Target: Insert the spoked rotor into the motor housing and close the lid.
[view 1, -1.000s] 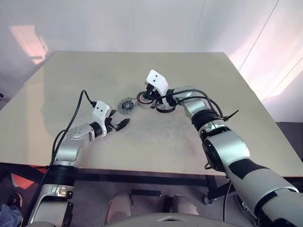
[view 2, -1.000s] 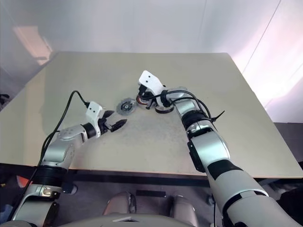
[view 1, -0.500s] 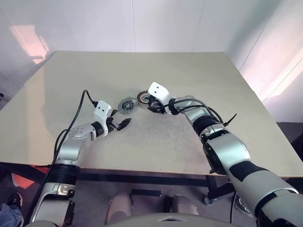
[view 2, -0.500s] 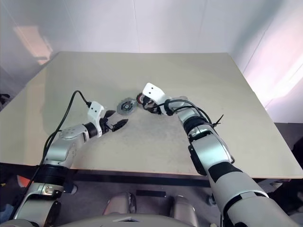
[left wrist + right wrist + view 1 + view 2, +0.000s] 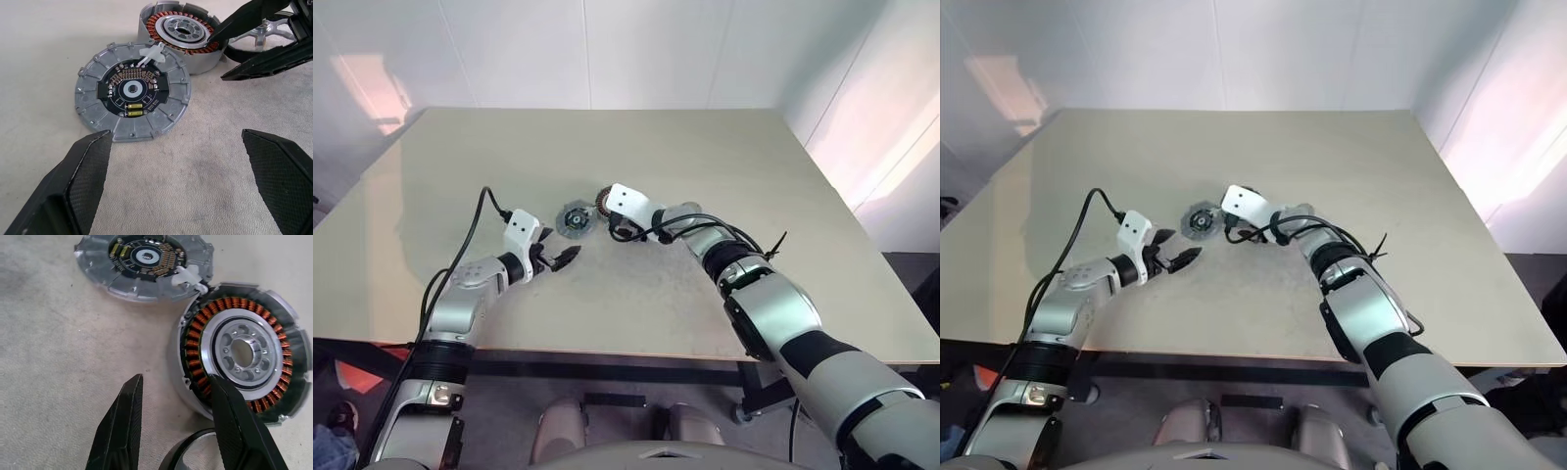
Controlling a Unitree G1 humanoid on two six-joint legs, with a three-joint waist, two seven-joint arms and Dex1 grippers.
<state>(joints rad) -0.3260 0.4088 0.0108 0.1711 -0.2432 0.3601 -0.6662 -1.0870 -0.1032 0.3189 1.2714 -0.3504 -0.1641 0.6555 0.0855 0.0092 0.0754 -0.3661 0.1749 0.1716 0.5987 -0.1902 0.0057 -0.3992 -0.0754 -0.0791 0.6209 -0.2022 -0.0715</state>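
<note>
Right gripper (image 5: pixel 178 431) now lower, jaws parted at the housing (image 5: pixel 242 352) rim, holding nothing; rotor (image 5: pixel 259 36) apparently released beside it (partly hidden). Lid (image 5: pixel 132 93) adjacent. Left gripper (image 5: pixel 178 161) wide open, empty.

In the head views the motor housing (image 5: pixel 605 199) is mostly tucked behind the right gripper's (image 5: pixel 607 221) white wrist block, so just part of it peeks out, and the windings show as a tiny reddish-brown arc in the left eye view. The spoked rotor (image 5: pixel 264 36) is half buried behind the black fingers in the left wrist view, and in the right wrist view it's chopped off by the frame edge, only a dark arc of rim showing. The lid (image 5: pixel 142 262) is cut off too, along that view's edge. The table's (image 5: pixel 705 157) near corners run out of frame.
</note>
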